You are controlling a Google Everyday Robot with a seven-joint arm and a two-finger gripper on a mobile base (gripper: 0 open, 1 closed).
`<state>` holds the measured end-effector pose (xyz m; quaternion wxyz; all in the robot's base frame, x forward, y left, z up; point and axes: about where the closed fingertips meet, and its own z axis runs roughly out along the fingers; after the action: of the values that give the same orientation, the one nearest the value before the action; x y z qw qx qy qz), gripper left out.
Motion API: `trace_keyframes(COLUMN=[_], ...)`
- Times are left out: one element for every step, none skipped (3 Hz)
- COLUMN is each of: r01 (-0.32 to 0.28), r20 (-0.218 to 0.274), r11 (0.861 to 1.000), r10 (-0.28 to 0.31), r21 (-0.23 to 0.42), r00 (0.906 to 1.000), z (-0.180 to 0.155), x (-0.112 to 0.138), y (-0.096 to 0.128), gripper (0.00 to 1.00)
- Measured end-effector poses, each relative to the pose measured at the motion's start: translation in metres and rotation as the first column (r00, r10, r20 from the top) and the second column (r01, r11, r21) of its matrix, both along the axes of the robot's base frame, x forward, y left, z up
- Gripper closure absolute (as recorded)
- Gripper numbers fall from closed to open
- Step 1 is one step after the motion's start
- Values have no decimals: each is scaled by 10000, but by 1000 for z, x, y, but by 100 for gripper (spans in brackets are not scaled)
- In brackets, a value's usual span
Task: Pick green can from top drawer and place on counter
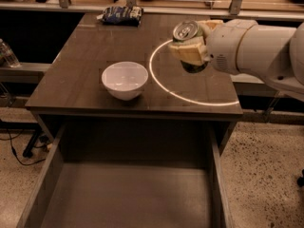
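Observation:
The green can [187,32] shows its silver top with pull tab and is tilted, held above the right side of the counter [85,75]. My gripper [192,45] is shut on the can, its pale fingers [189,52] wrapped around the can's body. The white arm reaches in from the right. Below the counter's front edge, the top drawer [128,196] stands pulled open; its flat grey bottom shows nothing in it.
A white bowl [125,80] sits on the counter's left middle. A dark blue snack bag [121,14] lies at the counter's far edge. A bright ring of reflected light [161,82] marks the counter's right half. A plastic bottle [7,55] stands far left.

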<state>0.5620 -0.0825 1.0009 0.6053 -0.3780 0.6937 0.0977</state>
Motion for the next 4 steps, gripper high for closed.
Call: trace_keyframes(r01=[418,677,789,986], r20=[-868,-1494,-1941,-2198], r11=[9959,9913,9812,9632], r10=[-348,-504,-440,-427], r21=[799,1132,1759,2499], r00=[9956,9875,9800,9746], z=[-26,-44,-63,-80], x=[42,60,72,79], y=[-22,-30,-34,-40], gripper=[100,100,82,58])
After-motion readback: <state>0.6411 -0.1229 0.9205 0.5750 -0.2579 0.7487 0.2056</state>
